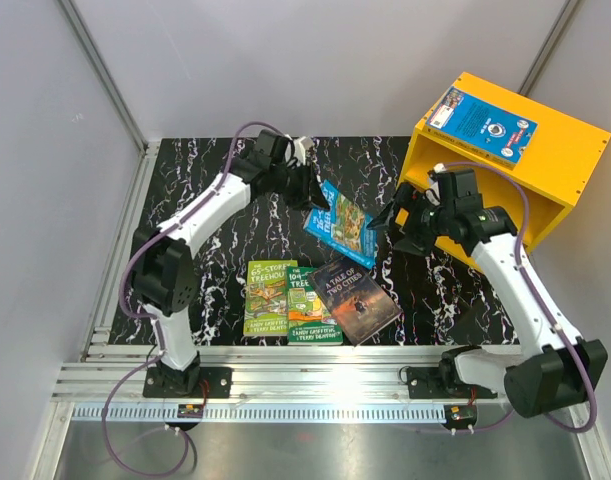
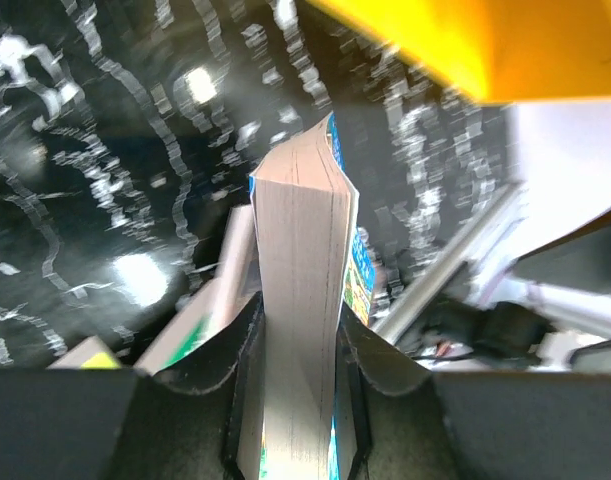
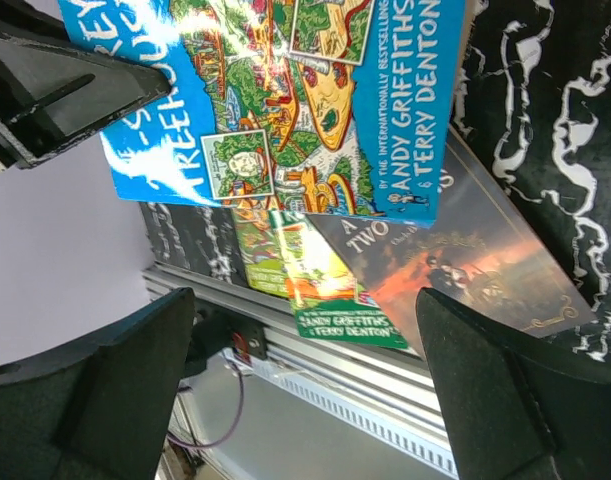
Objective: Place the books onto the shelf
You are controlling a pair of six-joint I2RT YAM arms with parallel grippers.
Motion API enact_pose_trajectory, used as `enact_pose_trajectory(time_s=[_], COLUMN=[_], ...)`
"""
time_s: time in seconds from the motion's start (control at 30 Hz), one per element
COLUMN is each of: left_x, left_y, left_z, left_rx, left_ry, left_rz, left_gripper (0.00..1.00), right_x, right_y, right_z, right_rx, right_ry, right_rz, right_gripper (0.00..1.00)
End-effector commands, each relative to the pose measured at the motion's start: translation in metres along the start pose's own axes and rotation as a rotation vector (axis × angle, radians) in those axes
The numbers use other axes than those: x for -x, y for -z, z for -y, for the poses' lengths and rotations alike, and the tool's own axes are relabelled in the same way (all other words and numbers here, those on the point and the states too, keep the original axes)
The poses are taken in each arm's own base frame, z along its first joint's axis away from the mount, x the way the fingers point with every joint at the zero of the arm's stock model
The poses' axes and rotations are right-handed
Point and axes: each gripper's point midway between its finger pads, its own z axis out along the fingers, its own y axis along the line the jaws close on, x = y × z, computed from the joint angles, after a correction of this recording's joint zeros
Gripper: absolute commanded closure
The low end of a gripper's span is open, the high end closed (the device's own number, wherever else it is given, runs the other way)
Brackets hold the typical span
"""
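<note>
My left gripper (image 1: 311, 196) is shut on a bright blue book (image 1: 341, 226) and holds it tilted above the table; in the left wrist view its page edge (image 2: 300, 260) stands between the jaws of that gripper (image 2: 297, 385). My right gripper (image 1: 390, 222) is open beside the book's right edge, not touching it. In the right wrist view the blue cover (image 3: 285, 90) hangs beyond the wide-spread right gripper (image 3: 305, 385). Two green books (image 1: 269, 296) (image 1: 310, 306) and a dark brown one (image 1: 357, 298) lie flat near the front. The yellow shelf (image 1: 560, 165) stands at the right, another blue book (image 1: 482, 122) on its top.
The black marbled table (image 1: 205, 200) is bounded by grey walls at the left and back. An aluminium rail (image 1: 315, 385) runs along the near edge, also seen from the right wrist (image 3: 385, 385). The shelf's open front faces the right arm.
</note>
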Motion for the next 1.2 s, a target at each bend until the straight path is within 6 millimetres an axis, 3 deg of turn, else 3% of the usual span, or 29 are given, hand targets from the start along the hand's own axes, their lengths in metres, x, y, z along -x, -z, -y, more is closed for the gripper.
enact_pose_trajectory(time_s=[0.0, 0.1, 0.23, 0.4, 0.6, 0.73, 0.93, 1.07, 1.17], left_x=[0.047, 0.061, 0.065, 0.063, 0.045, 0.032, 0.014, 0.008, 0.006], left_y=[0.063, 0.1, 0.135, 0.172, 0.184, 0.188, 0.186, 0.185, 0.182], left_z=[0.082, 0.116, 0.144, 0.175, 0.189, 0.193, 0.206, 0.217, 0.22], left_rx=[-0.241, -0.332, -0.394, -0.477, -0.533, -0.554, -0.594, -0.625, -0.626], left_ry=[-0.023, -0.034, -0.043, -0.052, -0.054, -0.043, -0.056, -0.06, -0.066], left_rz=[0.168, 0.249, 0.294, 0.345, 0.325, 0.329, 0.299, 0.292, 0.287], left_gripper=[1.0, 1.0, 1.0, 1.0, 1.0, 1.0, 1.0, 1.0, 1.0], right_x=[0.011, 0.018, 0.022, 0.031, 0.031, 0.032, 0.03, 0.028, 0.024], right_y=[0.031, 0.051, 0.073, 0.087, 0.092, 0.114, 0.126, 0.127, 0.13], right_z=[-0.035, -0.051, -0.067, -0.058, -0.078, -0.101, -0.13, -0.136, -0.139], right_rx=[0.125, 0.185, 0.255, 0.195, 0.325, 0.477, 0.684, 0.729, 0.753], right_ry=[-0.015, 0.006, 0.013, 0.03, 0.027, 0.055, 0.024, -0.003, 0.007], right_rz=[0.115, 0.202, 0.271, 0.365, 0.379, 0.456, 0.436, 0.411, 0.396], right_gripper=[0.0, 0.0, 0.0, 0.0, 0.0, 0.0, 0.0, 0.01, 0.2])
